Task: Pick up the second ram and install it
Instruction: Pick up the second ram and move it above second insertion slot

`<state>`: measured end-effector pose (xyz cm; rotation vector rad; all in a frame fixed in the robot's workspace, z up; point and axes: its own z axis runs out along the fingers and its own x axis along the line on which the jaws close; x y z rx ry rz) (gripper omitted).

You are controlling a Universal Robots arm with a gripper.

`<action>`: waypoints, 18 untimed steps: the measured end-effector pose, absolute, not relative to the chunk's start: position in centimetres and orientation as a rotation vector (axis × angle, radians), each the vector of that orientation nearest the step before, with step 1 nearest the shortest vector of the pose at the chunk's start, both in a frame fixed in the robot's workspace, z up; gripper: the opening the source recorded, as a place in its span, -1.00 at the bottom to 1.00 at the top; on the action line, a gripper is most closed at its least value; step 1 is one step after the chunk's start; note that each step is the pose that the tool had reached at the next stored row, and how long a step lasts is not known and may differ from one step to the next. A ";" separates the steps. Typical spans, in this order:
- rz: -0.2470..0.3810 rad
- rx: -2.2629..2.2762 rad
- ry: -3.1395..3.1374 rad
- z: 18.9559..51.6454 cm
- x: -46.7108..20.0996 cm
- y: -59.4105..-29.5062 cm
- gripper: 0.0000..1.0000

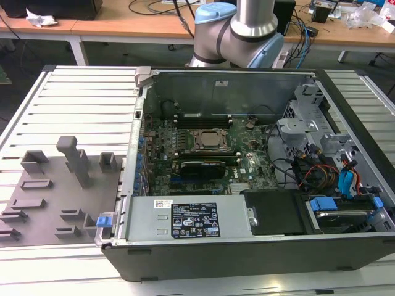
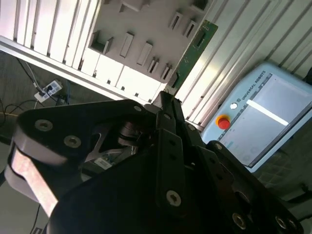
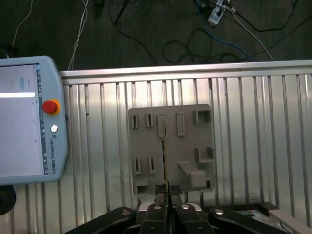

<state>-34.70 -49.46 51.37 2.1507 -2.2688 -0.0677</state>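
"Has it got the stick?"

"Yes. The end effector (image 3: 167,195) is closed tight on the middle of the second ram (image 3: 165,156), which hangs edge-on over the grey holder plate (image 3: 146,144) on the bench (image 3: 263,146) and looks lifted clear of it."

"So the pick-up's done?"

"I'd say so; the installing isn't. The open computer case (image 1: 247,262) stands just beside that plate. Getting it in calls for a steady grip and the stick's edge squared to a memory slot on the motherboard (image 1: 247,166)."
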 end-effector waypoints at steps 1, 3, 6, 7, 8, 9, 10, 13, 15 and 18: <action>-0.068 2.150 -2.269 51.3 -34.3 -49.4 -0.73; -0.072 2.148 -2.266 51.3 -32.3 -49.0 -0.73; -0.079 2.145 -2.263 51.2 -30.2 -48.7 -0.73; -0.082 2.144 -2.262 51.2 -29.3 -48.6 -0.73; -0.086 2.142 -2.260 51.2 -28.0 -48.4 -0.73; -0.088 2.140 -2.259 51.1 -27.2 -48.3 -0.73; -0.090 2.140 -2.258 51.1 -26.6 -48.2 -0.73; -0.096 2.137 -2.254 51.1 -23.9 -47.8 -0.73; -0.099 2.135 -2.253 51.0 -22.8 -47.7 -0.73; -0.103 2.133 -2.251 51.0 -20.7 -47.4 -0.73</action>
